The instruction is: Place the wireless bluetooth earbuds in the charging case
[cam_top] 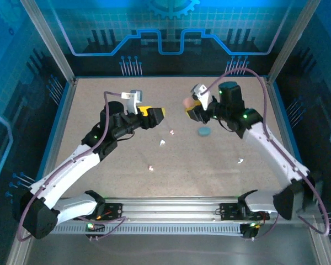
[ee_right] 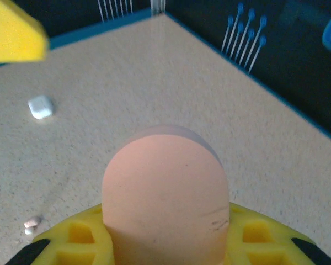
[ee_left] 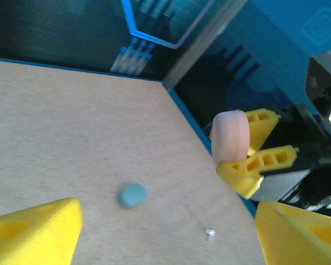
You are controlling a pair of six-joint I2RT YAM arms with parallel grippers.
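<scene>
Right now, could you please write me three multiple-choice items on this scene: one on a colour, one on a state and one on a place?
1. The case in the right gripper is: A. white; B. pink; C. teal.
2. The left gripper is: A. shut, jaws touching; B. open and empty; C. shut on a case.
3. The teal case is: A. on the table, free of both grippers; B. in the left gripper; C. in the right gripper.

Answers: 1 B, the pink case sits clamped in it. 2 B, in the left wrist view its jaws stand wide apart over bare table. 3 A, it lies alone and nothing touches it.
</scene>
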